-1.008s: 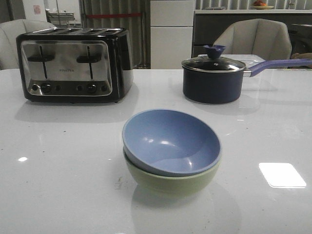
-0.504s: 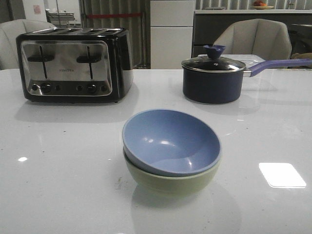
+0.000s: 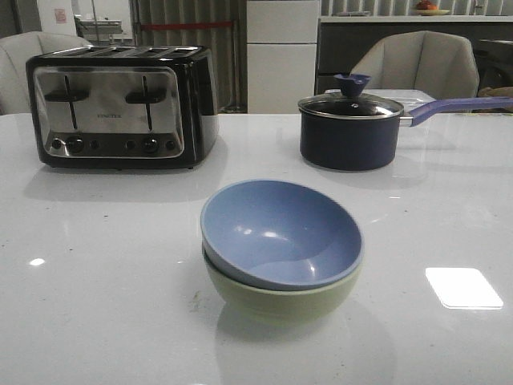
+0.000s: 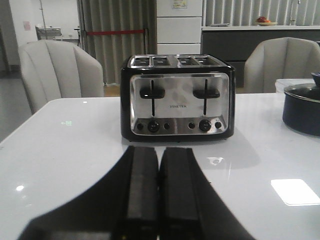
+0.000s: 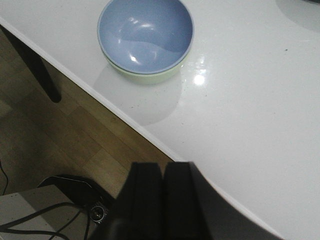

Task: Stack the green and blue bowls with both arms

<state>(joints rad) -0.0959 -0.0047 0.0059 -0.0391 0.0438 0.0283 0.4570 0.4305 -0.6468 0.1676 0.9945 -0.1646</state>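
Note:
The dusty blue bowl [image 3: 279, 231] sits nested inside the pale green bowl [image 3: 280, 300] at the middle of the white table. The stack also shows in the right wrist view, blue bowl [image 5: 145, 32] over green bowl [image 5: 150, 76], near the table's edge. My left gripper [image 4: 159, 155] is shut and empty, high over the table in front of the toaster, away from the bowls. My right gripper [image 5: 164, 169] is shut and empty, held high over the table's edge, well apart from the stack. Neither gripper shows in the front view.
A black and chrome toaster [image 3: 120, 108] stands at the back left, also in the left wrist view [image 4: 177, 97]. A dark navy saucepan [image 3: 349, 128] with glass lid and purple handle stands at the back right. The table edge [image 5: 125, 120] drops to a wooden floor.

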